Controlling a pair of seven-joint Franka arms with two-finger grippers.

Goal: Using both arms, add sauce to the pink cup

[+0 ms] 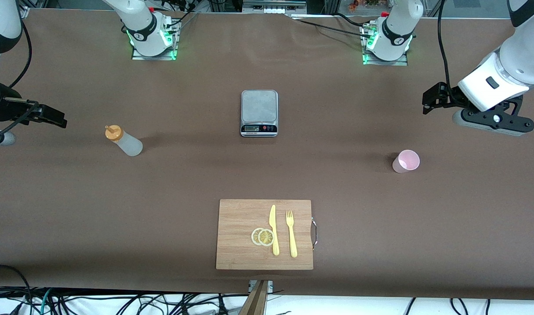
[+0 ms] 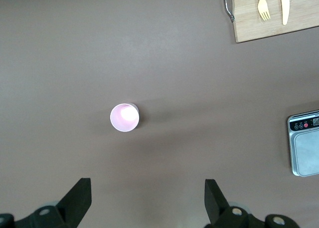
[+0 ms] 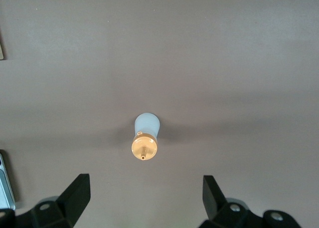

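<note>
The sauce bottle (image 1: 123, 141), whitish with an orange cap, stands upright on the brown table toward the right arm's end. In the right wrist view the bottle (image 3: 146, 135) shows from above. My right gripper (image 1: 57, 117) hangs open and empty over the table beside it, apart from it, and shows in its wrist view (image 3: 146, 195). The pink cup (image 1: 406, 161) stands upright and looks empty toward the left arm's end; it also shows in the left wrist view (image 2: 124, 117). My left gripper (image 1: 430, 100) hangs open and empty over the table near the cup, not touching it, and shows in its wrist view (image 2: 148, 198).
A grey kitchen scale (image 1: 259, 113) sits mid-table between bottle and cup, also seen in the left wrist view (image 2: 305, 143). A wooden cutting board (image 1: 236, 218) nearer the front camera carries a yellow knife (image 1: 273, 229), a yellow fork (image 1: 291, 234) and lemon slices (image 1: 262, 236).
</note>
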